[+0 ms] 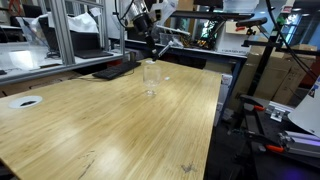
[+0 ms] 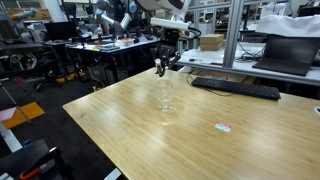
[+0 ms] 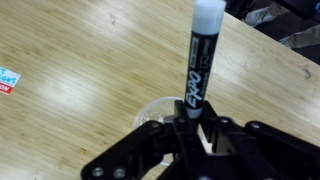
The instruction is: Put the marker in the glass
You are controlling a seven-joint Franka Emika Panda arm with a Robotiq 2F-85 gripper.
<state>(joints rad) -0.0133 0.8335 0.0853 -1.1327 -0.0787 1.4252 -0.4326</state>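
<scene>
In the wrist view the gripper (image 3: 188,122) comes in from the bottom edge with its fingers (image 3: 172,128) drawn in narrow and clamped on the lower end of the marker (image 3: 197,60). The marker is a black barrel with white lettering and a whitish tip, and it sticks out beyond the fingertips toward the top of the view. Just beside the fingertips, on the side of the light wooden table (image 3: 80,50), the pale round rim of the glass (image 3: 150,110) shows, partly hidden behind the gripper's linkages. Whether the marker's tip is already over the opening cannot be told from here. In both exterior views the gripper (image 1: 152,48) (image 2: 160,62) hangs in the air just above the upright clear glass (image 1: 150,78) (image 2: 165,93), which stands on the table (image 1: 100,130) (image 2: 110,125) toward its far side. A dark keyboard (image 2: 235,88) lies farther back, and a small white and red card (image 2: 223,126) lies flat on the wood, well apart from the glass
</scene>
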